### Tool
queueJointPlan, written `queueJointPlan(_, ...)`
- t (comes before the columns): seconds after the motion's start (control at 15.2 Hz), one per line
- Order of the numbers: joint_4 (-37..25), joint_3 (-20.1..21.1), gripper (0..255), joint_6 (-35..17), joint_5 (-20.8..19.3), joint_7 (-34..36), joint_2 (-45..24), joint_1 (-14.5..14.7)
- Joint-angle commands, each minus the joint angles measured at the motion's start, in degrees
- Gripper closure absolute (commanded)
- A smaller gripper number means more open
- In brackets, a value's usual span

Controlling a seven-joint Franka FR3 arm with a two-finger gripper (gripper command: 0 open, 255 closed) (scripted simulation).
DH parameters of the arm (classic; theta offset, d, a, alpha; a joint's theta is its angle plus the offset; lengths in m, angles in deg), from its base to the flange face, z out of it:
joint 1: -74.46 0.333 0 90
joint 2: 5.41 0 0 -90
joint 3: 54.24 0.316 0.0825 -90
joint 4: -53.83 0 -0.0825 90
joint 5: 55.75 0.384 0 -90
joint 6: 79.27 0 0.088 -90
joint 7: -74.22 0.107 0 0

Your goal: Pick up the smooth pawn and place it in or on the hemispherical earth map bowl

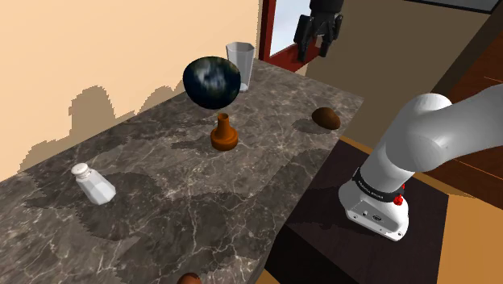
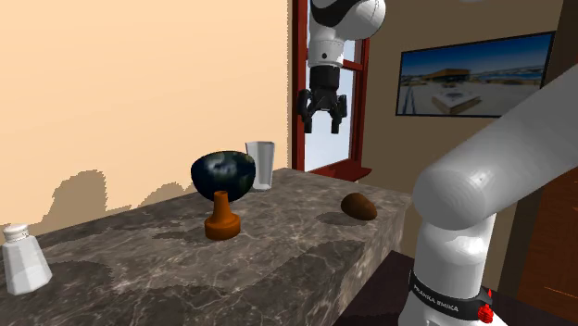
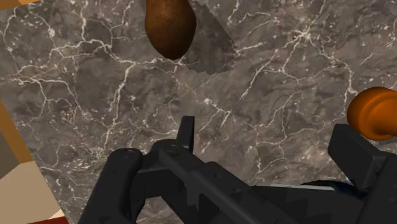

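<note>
The gripper (image 1: 318,34) (image 2: 322,113) (image 3: 270,147) hangs high over the far end of the marble counter (image 1: 161,206) (image 2: 278,259) (image 3: 267,70). Its fingers (image 3: 185,132) stand well apart with nothing between them but the stone far below. It is wide open and holds nothing.

Nearest beneath it lies a brown egg-shaped lump (image 1: 326,118) (image 2: 358,206) (image 3: 169,27), by the counter's edge. The pawn (image 1: 223,133) (image 2: 222,219) (image 3: 375,113) is glossy orange-brown and stands upright on the counter, well below the gripper and off to one side. In the wrist view its top shows just outside one finger, not between the two.

Close beside the pawn is the dark globe-patterned bowl (image 1: 213,82) (image 2: 223,174), and a clear glass (image 1: 240,64) (image 2: 261,164) stands on the bowl's gripper side.

Farthest from the gripper, at the counter's other end, is a white shaker (image 1: 93,183) (image 2: 20,259).
</note>
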State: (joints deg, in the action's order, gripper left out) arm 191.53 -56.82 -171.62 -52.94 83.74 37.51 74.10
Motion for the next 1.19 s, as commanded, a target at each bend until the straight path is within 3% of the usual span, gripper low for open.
queueJointPlan(0.0,0.0,0.0,0,0.0,0.0,0.0,0.0,0.0)
queueJointPlan(0.59,-1.8,9.2,0,-9.4,4.5,7.6,-11.6,4.6)
queueJointPlan(1.12,-7.9,16.7,0,-16.5,5.2,14.7,-25.1,7.6)
